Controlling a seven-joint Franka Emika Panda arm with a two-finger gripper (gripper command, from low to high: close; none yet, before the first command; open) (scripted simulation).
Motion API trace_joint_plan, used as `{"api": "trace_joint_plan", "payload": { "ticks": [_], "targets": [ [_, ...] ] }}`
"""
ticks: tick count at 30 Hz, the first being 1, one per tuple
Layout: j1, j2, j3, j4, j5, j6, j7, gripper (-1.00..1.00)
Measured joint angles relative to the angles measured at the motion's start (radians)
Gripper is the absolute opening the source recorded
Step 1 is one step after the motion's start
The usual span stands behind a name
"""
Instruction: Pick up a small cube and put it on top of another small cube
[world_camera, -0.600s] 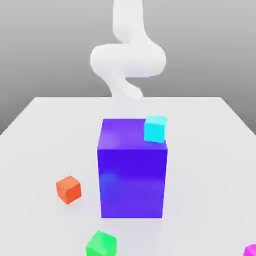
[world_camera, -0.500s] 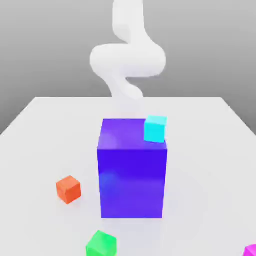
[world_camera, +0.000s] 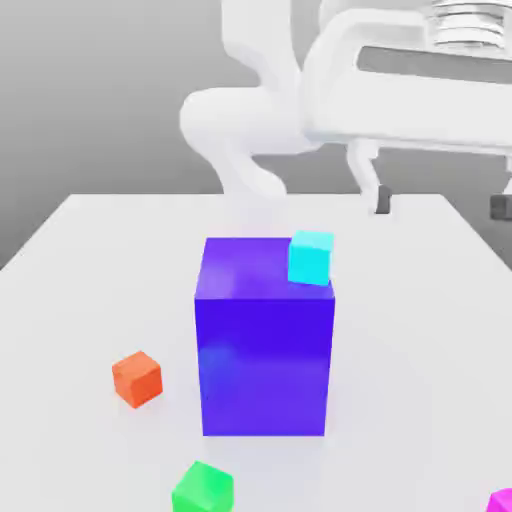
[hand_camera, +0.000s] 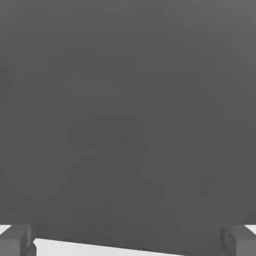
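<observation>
1. Right now the cyan cube sits on the top face of the big purple block, at its near corner toward the exterior view's right.
2. Down on the white table, the orange cube lies off the purple block's flank on the exterior view's left, the green cube nearer the camera, and a magenta piece at the frame's corner.
3. Above and to the exterior view's right of the purple block, the gripper hangs with jaws spread wide, holding nothing.
4. To my eye, the approach is barely begun; next it must descend, straddle one small cube, and close.
</observation>
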Motion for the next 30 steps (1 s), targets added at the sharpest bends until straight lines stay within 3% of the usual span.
{"api": "trace_joint_plan", "payload": {
  "ticks": [15, 19, 20, 26, 30],
  "targets": [
    [0.154, 0.528, 0.045, 0.1, -0.072, 0.1, 0.125, 0.0],
    [0.196, 0.672, 0.009, 0.135, -0.111, 0.186, 0.158, 0.0],
    [0.205, 0.698, -0.001, 0.142, -0.12, 0.205, 0.165, -1.0],
    [0.209, 0.711, -0.006, 0.145, -0.123, 0.216, 0.167, -1.0],
    [0.181, 0.61, 0.031, 0.119, -0.081, 0.142, 0.138, -1.0]
  ]
}}
